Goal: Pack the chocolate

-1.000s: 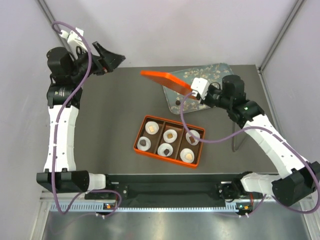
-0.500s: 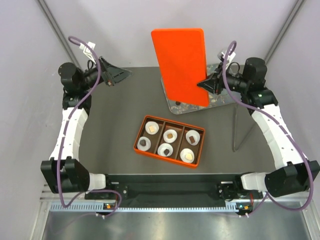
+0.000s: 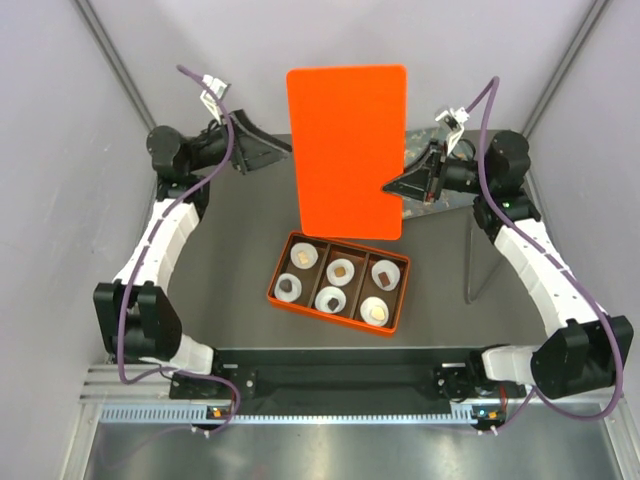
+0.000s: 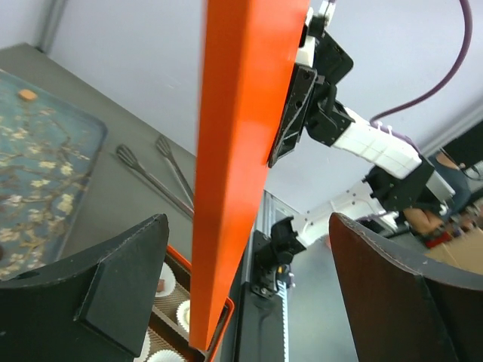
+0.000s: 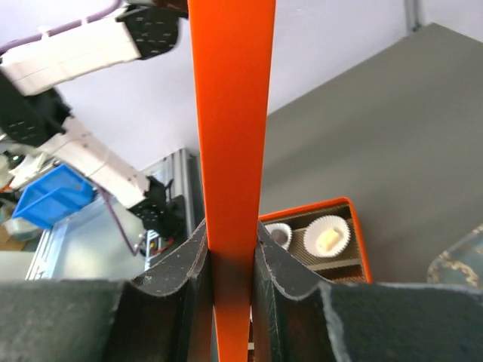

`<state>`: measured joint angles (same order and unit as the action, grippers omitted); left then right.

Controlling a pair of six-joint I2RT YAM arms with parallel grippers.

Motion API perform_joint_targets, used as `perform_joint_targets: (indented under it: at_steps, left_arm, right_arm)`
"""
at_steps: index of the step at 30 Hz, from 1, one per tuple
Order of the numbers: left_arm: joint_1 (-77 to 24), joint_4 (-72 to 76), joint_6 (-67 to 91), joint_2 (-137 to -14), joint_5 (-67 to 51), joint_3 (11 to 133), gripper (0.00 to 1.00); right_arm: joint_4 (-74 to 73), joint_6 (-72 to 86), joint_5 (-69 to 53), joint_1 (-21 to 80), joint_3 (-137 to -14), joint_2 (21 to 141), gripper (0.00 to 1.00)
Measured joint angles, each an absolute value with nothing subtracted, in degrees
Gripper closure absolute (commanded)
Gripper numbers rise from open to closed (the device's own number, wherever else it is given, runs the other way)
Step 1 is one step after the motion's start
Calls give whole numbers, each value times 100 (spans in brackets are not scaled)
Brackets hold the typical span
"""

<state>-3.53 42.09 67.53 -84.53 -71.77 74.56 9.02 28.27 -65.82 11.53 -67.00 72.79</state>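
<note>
Orange plastic, the lid (image 3: 346, 150) is a flat panel with rounded corners, held up above the table (image 3: 230, 240). The right gripper (image 3: 392, 187) pinches its right edge, fingers (image 5: 181, 279) pressed against both faces. The left gripper (image 3: 270, 155) sits just beside the lid's left edge, fingers spread wide and touching nothing; in its wrist view the lid's thin edge stands in the gap between them. Below, the orange box (image 3: 332, 313) lies uncovered, with the chocolate (image 3: 341, 270) one piece to each of six white paper cups (image 3: 396, 268). Bare tabletop borders the box on its left and near sides. Metal tongs (image 3: 470, 262) lie to its right.
</note>
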Motion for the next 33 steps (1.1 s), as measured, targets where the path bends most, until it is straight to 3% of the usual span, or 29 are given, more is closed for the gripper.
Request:
perform_joint_targets:
  at_steps: [7, 10, 12, 14, 15, 16, 17, 22, 23, 24, 25, 28, 33]
  left_arm:
    - [-836, 4202, 6722, -8851, -7244, 7710, 18]
    - [-851, 4195, 6753, -8930, -7238, 7712, 46]
    - [-864, 4204, 6783, -8934, -7201, 7712, 59]
    - [-882, 4309, 6884, -8934, -7133, 7677, 65]
    - [-893, 4447, 6958, -8927, -7096, 7596, 72]
    - [-897, 4591, 7065, -8925, -7070, 7507, 80]
    - [-897, 4807, 7234, -8925, -7063, 7389, 100]
    - [-908, 6014, 8239, -8989, -6908, 6834, 100]
    - [-913, 6237, 8471, -9004, -6853, 6731, 100]
    - [-913, 6420, 8661, -9004, -6796, 6628, 100]
    - [-913, 6573, 8840, -9004, -6740, 6543, 100]
    - [-913, 6855, 9129, -8986, -6445, 6340, 100]
    - [-917, 6200, 8794, -8624, -5612, 5800, 100]
  right_arm:
    - [1708, 3417, -6952, 1437, -6357, 7282, 100]
    - [1778, 3559, -7054, 1490, -6294, 7282, 100]
    - [1831, 3616, -7048, 1490, -6263, 7284, 99]
    - [1833, 3621, -7019, 1487, -6226, 7288, 91]
    - [1780, 3592, -6997, 1487, -6222, 7288, 80]
    - [1706, 3533, -6973, 1485, -6222, 7288, 78]
    - [1559, 3496, -6904, 1474, -6222, 7286, 75]
    - [1240, 3310, -6687, 1413, -6226, 7284, 47]
    - [1234, 3315, -6606, 1396, -6226, 7284, 39]
    - [1234, 3315, -6495, 1369, -6226, 7284, 23]
    - [1225, 3382, -6224, 1330, -6215, 7269, 18]
    - [1236, 3693, -5426, 1129, -6003, 7067, 12]
    - [1282, 4932, -3745, 639, -5137, 6298, 12]
